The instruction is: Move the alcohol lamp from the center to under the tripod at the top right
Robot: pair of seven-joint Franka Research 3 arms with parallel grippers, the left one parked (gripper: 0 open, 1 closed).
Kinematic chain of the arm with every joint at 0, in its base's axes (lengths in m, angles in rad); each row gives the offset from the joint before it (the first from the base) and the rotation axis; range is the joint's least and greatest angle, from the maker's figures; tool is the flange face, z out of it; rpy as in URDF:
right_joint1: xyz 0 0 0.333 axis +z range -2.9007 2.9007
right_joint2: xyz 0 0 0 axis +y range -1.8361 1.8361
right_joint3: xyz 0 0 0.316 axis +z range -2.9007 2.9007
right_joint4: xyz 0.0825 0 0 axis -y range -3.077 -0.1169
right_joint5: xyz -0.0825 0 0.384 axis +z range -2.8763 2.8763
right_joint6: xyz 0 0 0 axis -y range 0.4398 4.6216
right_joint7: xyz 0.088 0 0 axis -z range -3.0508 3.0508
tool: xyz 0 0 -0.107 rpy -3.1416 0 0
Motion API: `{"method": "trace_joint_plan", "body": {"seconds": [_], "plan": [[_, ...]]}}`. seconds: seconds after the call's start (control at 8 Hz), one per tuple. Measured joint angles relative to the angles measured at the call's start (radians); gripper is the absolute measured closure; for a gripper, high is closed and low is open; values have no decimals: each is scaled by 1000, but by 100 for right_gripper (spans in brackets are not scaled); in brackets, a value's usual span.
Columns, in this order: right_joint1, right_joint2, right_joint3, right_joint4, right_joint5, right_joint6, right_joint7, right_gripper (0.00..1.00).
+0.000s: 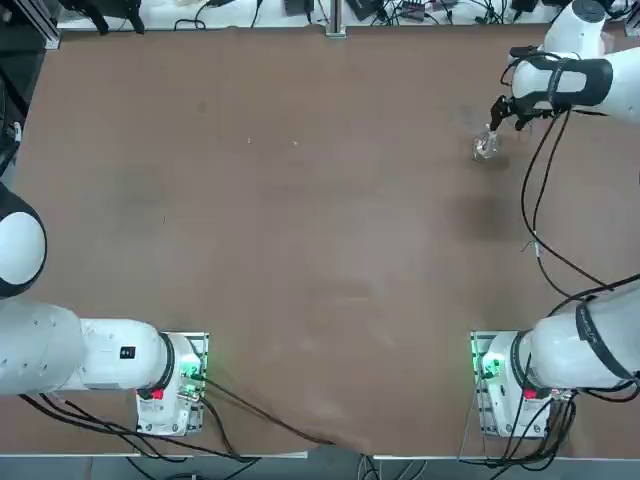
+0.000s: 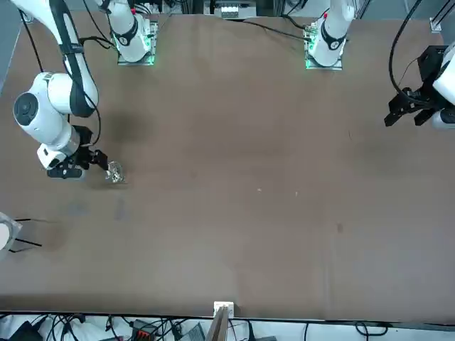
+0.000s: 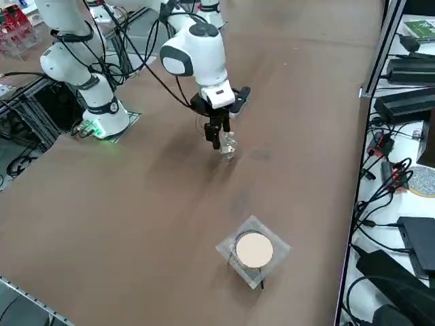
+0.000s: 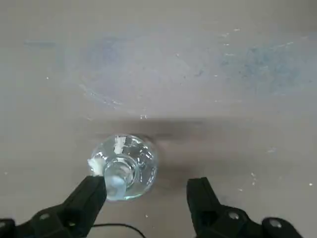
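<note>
The alcohol lamp (image 4: pixel 124 166), a small clear glass bulb with a whitish top, stands on the brown table (image 1: pixel 300 220) in its far right part. It also shows as the lamp (image 1: pixel 486 146), the lamp (image 2: pixel 114 172) and the lamp (image 3: pixel 228 148). My right gripper (image 4: pixel 146 196) hangs low just behind it, open. One finger (image 4: pixel 91 196) is above the lamp's side, the other stands apart, and the lamp sits off-centre ahead of the gap. The tripod (image 3: pixel 253 250), with a round pale disc on a wire mesh, stands alone nearer the table's right edge and shows partly as the tripod (image 2: pixel 3 233).
Black cables (image 1: pixel 535 200) trail from my right arm across the table's right side. Beyond the table's far edge a shelf (image 3: pixel 408 136) holds power units and cables. The arm bases (image 1: pixel 505 385) sit at the near edge.
</note>
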Motion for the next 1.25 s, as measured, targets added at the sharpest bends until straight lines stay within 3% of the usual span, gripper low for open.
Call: {"method": "trace_joint_plan", "body": {"seconds": [0.75, 1.0, 1.25], "plan": [[33, 41, 4, 0, 1, 33, 0, 1], [33, 53, 4, 0, 1, 45, 0, 5], [33, 60, 4, 0, 1, 55, 0, 16]]}}
